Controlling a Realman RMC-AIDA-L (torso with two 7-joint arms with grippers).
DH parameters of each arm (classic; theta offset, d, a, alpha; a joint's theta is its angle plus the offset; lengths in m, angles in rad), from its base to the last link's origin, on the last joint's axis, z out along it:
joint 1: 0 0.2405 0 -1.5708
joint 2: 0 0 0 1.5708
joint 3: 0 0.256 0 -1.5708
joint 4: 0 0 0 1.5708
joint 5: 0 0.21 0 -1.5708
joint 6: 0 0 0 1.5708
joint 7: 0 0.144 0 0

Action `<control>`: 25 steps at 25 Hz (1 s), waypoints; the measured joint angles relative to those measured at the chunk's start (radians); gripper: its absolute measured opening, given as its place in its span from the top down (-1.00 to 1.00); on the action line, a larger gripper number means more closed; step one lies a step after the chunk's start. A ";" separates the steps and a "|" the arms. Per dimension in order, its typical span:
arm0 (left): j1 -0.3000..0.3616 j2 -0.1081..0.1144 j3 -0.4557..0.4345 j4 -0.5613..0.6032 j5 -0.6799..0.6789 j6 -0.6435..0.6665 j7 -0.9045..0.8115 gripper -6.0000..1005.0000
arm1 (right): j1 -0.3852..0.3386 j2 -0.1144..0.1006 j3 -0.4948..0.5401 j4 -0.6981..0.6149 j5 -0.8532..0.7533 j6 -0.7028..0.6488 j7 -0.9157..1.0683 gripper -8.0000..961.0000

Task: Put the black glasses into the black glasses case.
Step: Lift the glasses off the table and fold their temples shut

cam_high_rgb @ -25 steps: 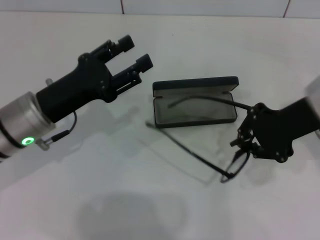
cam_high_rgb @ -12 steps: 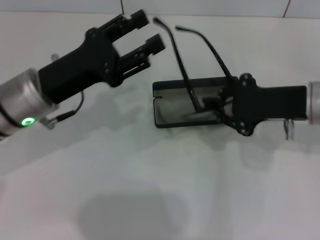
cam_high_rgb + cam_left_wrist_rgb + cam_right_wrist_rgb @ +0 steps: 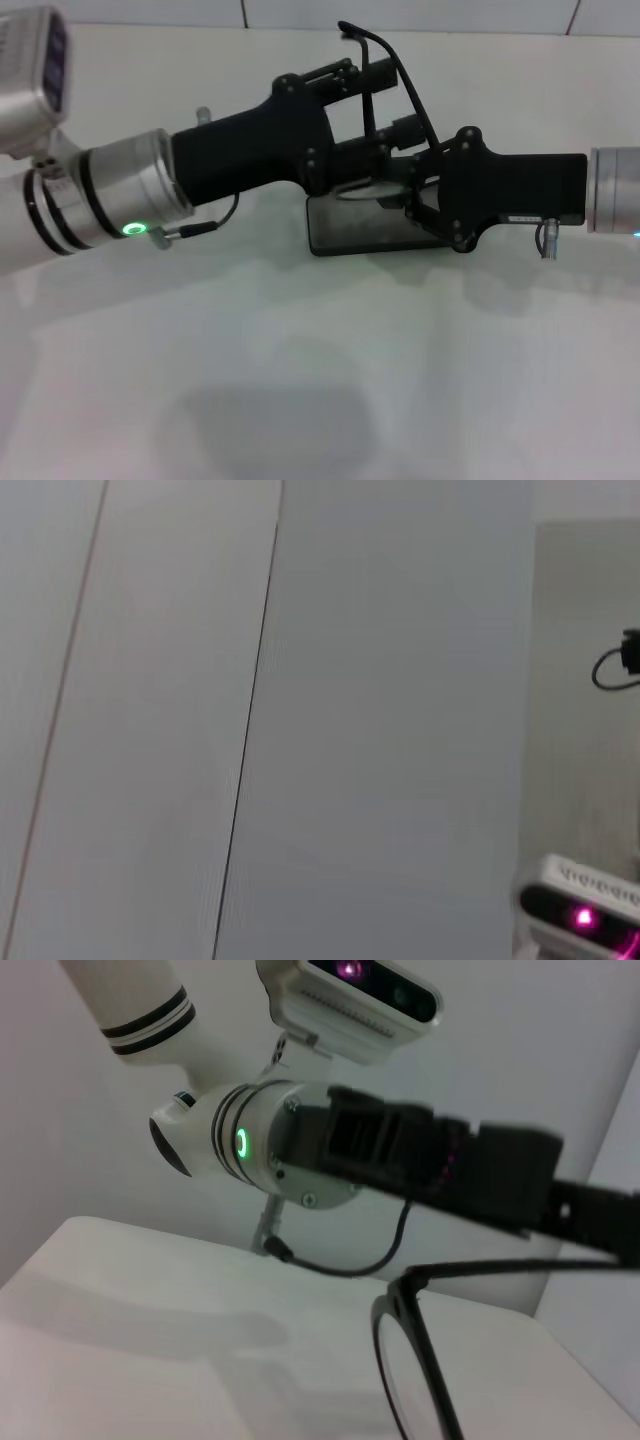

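The right gripper, a chunky black claw on a silver-cuffed arm reaching in from the right of the head view, hangs just above the black rectangular hard glasses case and holds the thin black-framed glasses by their front. Its fingers are closed on the frame, though the exact contact is crowded by dark parts there. The glasses are lifted clear of the white table; their long slim temple arms rise up and away from the case, toward the far edge of the table. In the right wrist view one roundish thin rim shows close up, with a temple running off to the side.

The left gripper, black as well and carried on a silver arm with a green light, reaches across from the left, above the far side of the case. Its two fingers lie one beyond the other, with a raised temple crossing both, and I cannot tell whether they are pressed onto a temple or merely close to it. The case lies open on the table beneath both grippers, only its near part visible.
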 joint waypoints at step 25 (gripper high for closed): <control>-0.052 0.024 0.000 -0.063 0.091 -0.081 -0.214 -0.38 | -0.066 -0.006 0.013 0.015 0.057 -0.158 -0.305 0.67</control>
